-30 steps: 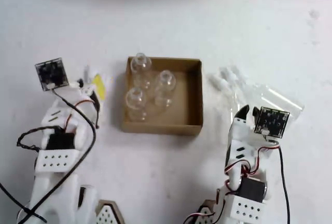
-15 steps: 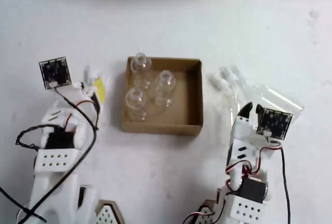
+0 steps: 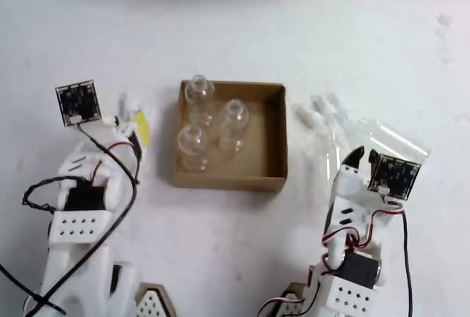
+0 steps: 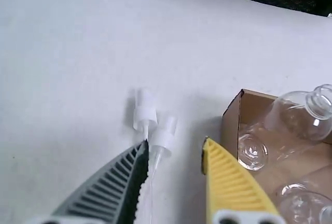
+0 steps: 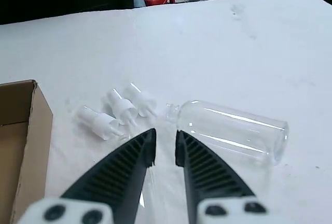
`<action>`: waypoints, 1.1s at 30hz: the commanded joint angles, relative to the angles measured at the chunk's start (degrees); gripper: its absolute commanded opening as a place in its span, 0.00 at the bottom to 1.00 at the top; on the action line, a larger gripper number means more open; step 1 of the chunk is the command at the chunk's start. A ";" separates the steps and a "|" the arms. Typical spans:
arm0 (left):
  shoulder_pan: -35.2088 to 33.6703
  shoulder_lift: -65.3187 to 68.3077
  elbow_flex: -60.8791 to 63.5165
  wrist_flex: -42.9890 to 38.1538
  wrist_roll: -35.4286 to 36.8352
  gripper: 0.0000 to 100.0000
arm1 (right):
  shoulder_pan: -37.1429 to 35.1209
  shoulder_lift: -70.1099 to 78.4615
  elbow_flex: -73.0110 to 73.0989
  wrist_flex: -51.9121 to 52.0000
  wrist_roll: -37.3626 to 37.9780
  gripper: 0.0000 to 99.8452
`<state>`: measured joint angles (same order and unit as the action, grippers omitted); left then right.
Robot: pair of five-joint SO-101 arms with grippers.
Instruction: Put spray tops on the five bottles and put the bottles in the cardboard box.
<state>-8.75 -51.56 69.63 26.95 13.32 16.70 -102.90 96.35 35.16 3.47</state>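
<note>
Three uncapped bottles (image 3: 192, 141) stand in the cardboard box (image 3: 274, 137); two more bottles lie on the worktop (image 5: 259, 53) just beside three spray tops (image 5: 120, 109). The right pincer (image 5: 165, 142), empty with jaws barely apart, should widen before closing across a loose bottle's body. The left pincer (image 4: 174, 154), apart, hovers at two more tops (image 4: 155, 128).

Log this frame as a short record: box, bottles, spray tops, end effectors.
box: three bottles inside, upright, uncapped
loose bottles: two, lying on table, uncapped
right tops: three, on table by loose bottles
left tops: two, on table beside box
left end effector: open, at left tops
right end effector: open, empty, near loose bottles
</note>
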 commanded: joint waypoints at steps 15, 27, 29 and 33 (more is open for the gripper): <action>3.21 -1.27 -3.34 0.09 -4.13 0.17 | 5.93 -0.57 0.44 -3.65 0.26 0.16; 3.30 -1.19 -3.34 0.09 -4.13 0.17 | 5.67 -0.57 0.44 2.07 0.09 0.05; 3.30 -1.19 -3.34 0.09 -4.13 0.17 | 5.93 -0.57 0.44 0.13 0.18 0.02; 3.30 -1.19 -3.43 0.09 -4.13 0.17 | 5.93 -0.57 0.44 -0.22 0.18 0.20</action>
<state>-6.11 -51.56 69.63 26.95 9.71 22.07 -102.90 96.35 36.48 3.47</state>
